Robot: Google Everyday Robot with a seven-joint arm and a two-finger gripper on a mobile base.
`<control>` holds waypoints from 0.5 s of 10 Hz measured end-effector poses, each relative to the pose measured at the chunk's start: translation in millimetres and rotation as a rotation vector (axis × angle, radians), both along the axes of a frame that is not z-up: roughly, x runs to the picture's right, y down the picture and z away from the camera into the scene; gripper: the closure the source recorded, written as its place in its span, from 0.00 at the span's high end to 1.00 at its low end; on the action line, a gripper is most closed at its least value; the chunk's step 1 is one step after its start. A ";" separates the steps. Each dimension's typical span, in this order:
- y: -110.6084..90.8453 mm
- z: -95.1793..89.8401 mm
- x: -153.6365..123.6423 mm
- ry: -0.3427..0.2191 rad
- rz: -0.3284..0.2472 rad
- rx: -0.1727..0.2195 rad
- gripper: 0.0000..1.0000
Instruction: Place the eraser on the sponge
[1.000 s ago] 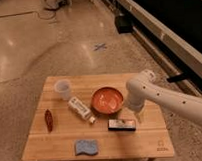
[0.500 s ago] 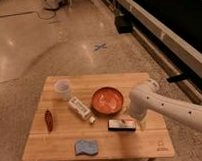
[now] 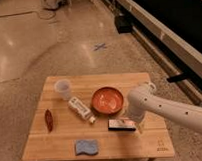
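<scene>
The eraser (image 3: 121,125), a flat black block with a pale face, lies on the wooden table (image 3: 151,143) just in front of the orange bowl. The blue-grey sponge (image 3: 87,147) rests near the table's front edge, to the left of the eraser and apart from it. My white arm reaches in from the right and bends down over the table. Its gripper (image 3: 138,124) hangs at the eraser's right end, largely hidden by the arm's own bulk.
An orange bowl (image 3: 107,101) sits mid-table behind the eraser. A white labelled bottle (image 3: 81,109) lies to its left, a translucent cup (image 3: 63,89) stands at the back left, and a small dark red object (image 3: 48,120) lies near the left edge.
My arm has swung further left and lower, bringing the gripper down at the eraser's right end. The eraser, sponge and other objects have not moved.
</scene>
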State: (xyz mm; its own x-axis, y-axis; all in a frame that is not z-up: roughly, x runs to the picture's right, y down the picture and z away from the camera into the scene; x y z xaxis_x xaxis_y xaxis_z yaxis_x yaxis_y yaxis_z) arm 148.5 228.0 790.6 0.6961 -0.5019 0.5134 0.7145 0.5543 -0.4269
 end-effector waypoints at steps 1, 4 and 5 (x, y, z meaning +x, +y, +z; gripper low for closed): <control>7.2 4.3 -1.4 0.005 0.006 -0.015 0.80; 16.2 22.6 -13.5 0.009 0.042 -0.042 0.80; 14.1 26.3 -15.9 0.011 0.052 -0.042 0.80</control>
